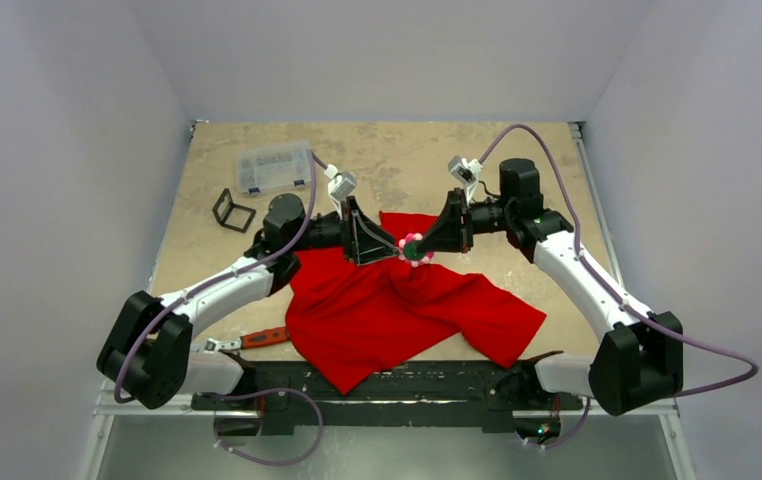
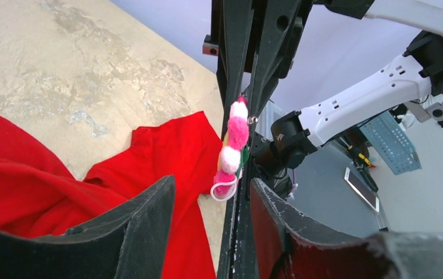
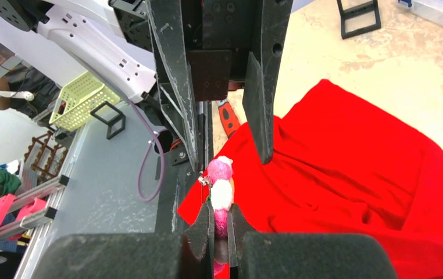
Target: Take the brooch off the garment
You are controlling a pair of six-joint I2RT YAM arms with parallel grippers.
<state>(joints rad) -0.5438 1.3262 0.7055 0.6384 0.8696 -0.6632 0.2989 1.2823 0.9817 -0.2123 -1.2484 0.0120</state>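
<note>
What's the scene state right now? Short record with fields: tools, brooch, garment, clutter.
right tool: shut on the brooch, pinching it edge-on
left tool: open, one finger on each side of the brooch, not closed on it
brooch: held up above the garment; cannot tell whether it is still pinned
garment: crumpled on the table, bunched up toward the tools
clutter: wrench at the garment's left edge; clear parts box and black stand at far left
</note>
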